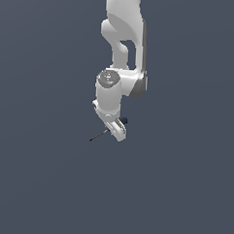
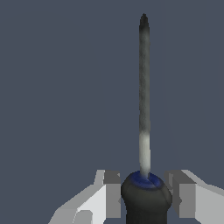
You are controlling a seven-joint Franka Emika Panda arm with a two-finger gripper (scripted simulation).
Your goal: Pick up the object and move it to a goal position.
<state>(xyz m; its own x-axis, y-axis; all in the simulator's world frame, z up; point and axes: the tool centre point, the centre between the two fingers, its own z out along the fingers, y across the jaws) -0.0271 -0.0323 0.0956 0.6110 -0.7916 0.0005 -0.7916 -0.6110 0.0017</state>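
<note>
1. The small screwdriver-like tool, with a thin dark grey pointed shaft and a short dark handle ringed in blue at the collar, sits between the two fingers of the white gripper; in the wrist view its shaft runs straight out from the handle, away from the camera.
2. In the exterior view the tool shows as a thin dark line slanting down toward the exterior view's left from the gripper, with a dark blue bit of handle peeking out on the gripper's other side.
3. The grey pads flank the handle closely on both sides, pinching it.
4. Above the gripper rises the white, jointed arm.
5. Around the tool lies only the plain dark blue-grey ground; whether the tool touches it cannot be told.
</note>
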